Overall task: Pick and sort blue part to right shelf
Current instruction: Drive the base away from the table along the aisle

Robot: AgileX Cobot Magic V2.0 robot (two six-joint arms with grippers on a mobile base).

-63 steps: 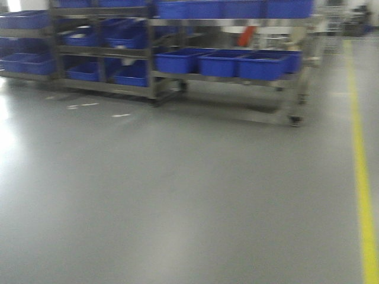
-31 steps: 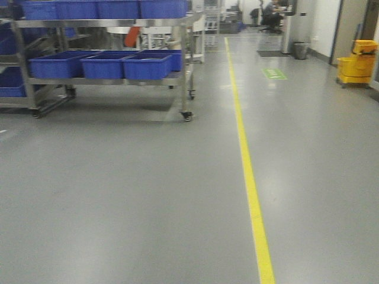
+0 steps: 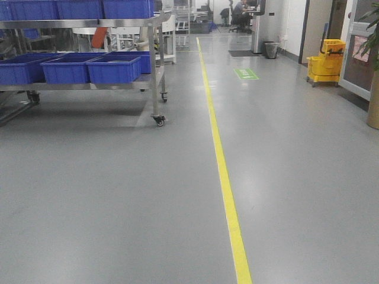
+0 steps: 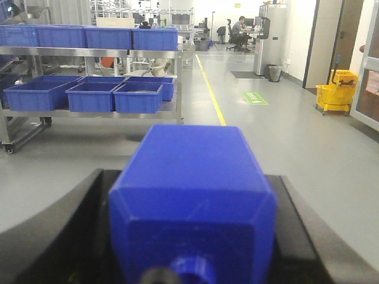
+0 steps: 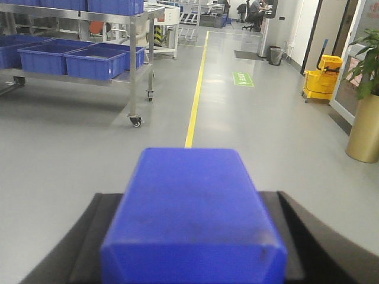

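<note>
Logged left gripper (image 4: 190,254) clamped on blue part (image 4: 192,177), knob end nearest camera; right gripper (image 5: 192,260) clamped on 2nd blue block (image 5: 192,201). Spotted left shelf (image 3: 155,71), blue bins (image 3: 115,68) on 2 tiers, far left of yellow floor line (image 3: 225,177).

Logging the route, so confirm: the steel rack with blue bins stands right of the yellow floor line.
Wrong. The steel rack with blue bins stands left of the yellow floor line, as the exterior front-facing view shows.
</note>
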